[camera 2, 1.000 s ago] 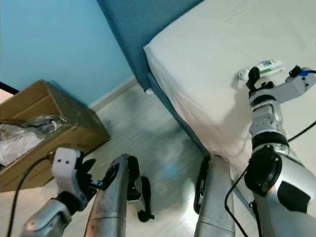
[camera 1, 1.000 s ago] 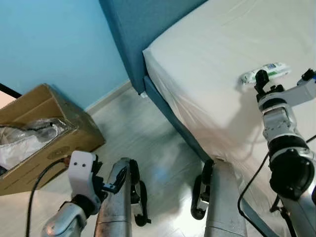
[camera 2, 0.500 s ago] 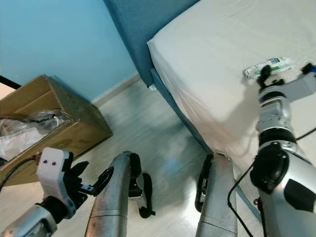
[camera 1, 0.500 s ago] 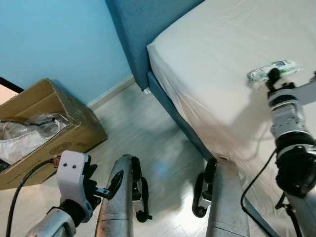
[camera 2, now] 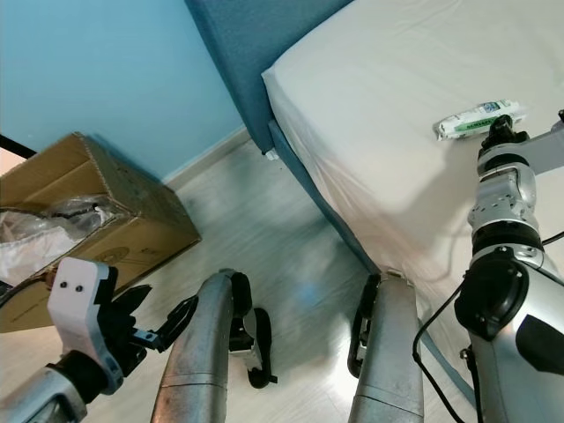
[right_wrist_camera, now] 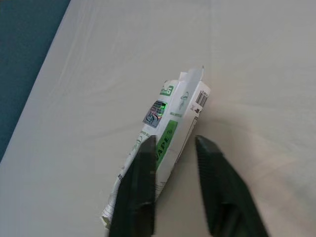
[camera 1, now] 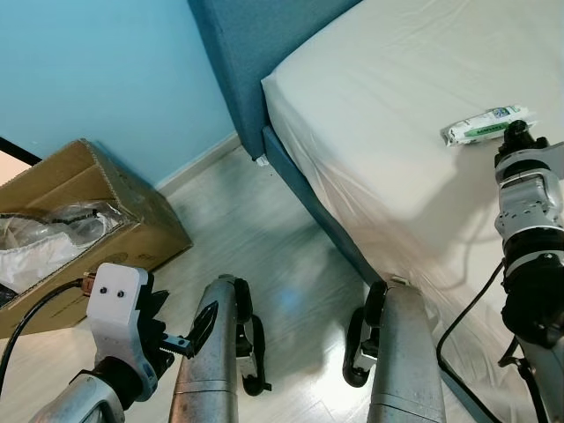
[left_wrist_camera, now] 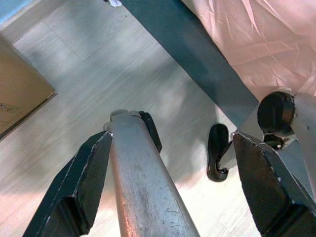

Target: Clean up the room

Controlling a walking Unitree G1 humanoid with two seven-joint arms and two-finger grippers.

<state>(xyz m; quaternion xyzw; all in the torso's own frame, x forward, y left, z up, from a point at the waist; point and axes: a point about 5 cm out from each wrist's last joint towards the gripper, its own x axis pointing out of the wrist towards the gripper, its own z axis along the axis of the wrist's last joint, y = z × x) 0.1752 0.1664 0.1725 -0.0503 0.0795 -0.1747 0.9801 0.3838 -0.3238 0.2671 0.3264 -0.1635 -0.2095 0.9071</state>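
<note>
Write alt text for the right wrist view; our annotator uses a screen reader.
The right gripper hovers with open jaws just over a white-and-green wipes pack lying on the bed's pale sheet. The bed's blue frame runs along one edge.

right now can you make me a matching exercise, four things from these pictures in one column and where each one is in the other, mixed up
Things
1. white and green wipes packet
2. brown cardboard box
3. right gripper
4. left gripper

Places
A. on the floor by the blue wall
B. low, above the wood floor by the robot's legs
C. lying on the white bed sheet
D. over the bed, fingers open at the packet

Pairs: 1-C, 2-A, 3-D, 4-B
</note>
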